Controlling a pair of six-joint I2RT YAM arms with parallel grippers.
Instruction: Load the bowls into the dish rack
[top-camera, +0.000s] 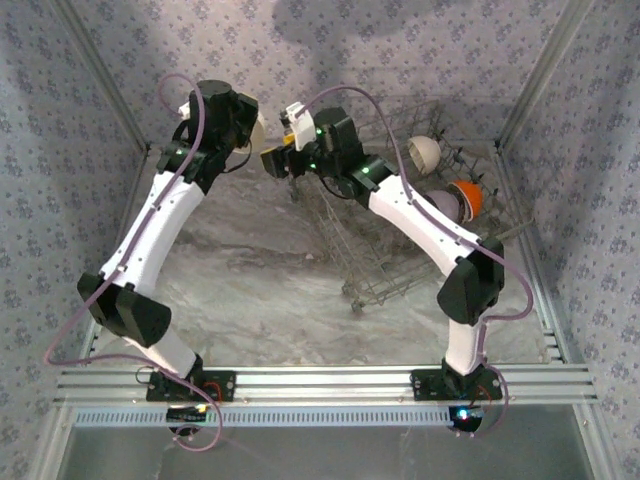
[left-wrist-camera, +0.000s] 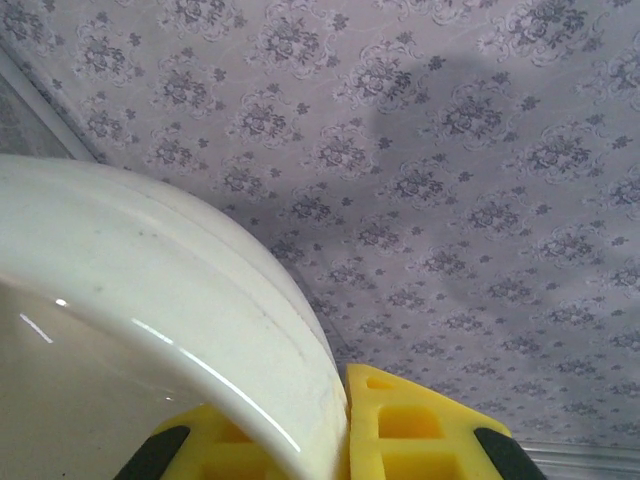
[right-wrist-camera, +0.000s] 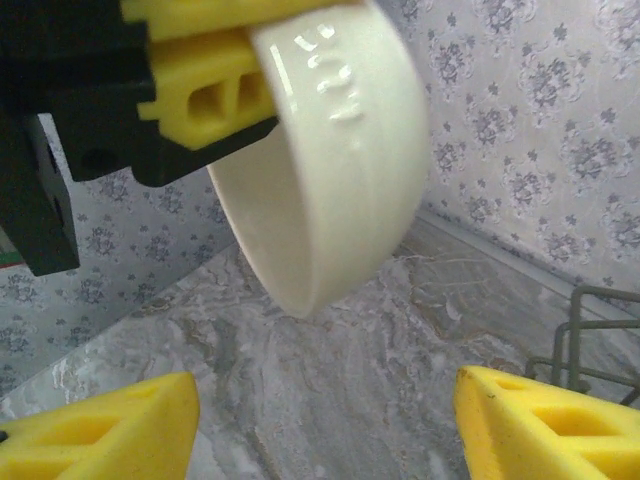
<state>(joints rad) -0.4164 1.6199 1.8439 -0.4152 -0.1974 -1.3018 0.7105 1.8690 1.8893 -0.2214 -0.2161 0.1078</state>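
Left pincer (left-wrist-camera: 335, 440) is clamped on the rim of a cream bowl (right-wrist-camera: 330, 170). The rim is pinched between its yellow pads, with the bowl lifted off the tabletop (top-camera: 260, 290) and tipped on edge. The overhead view puts the bowl at about 11 o'clock on the tabletop, near the back wall. Right pincer (right-wrist-camera: 325, 420) faces it from the 3 o'clock side, jaws wide; the bowl hangs ahead of the gap, clear of both pads, so it is gripping nothing. Dish rack (top-camera: 385, 285) sits at 2–3 o'clock on the tabletop, partly under the right arm. Three bowls stand at its far right end: a second cream bowl (top-camera: 423, 152) toward the rack's 12 o'clock, and an orange bowl (top-camera: 470, 198) with a lavender-grey bowl (top-camera: 443, 207) just beside it at its 9 o'clock. In the right wrist view a corner of rack wire shows at 4 o'clock, with marble surface beneath the held bowl.
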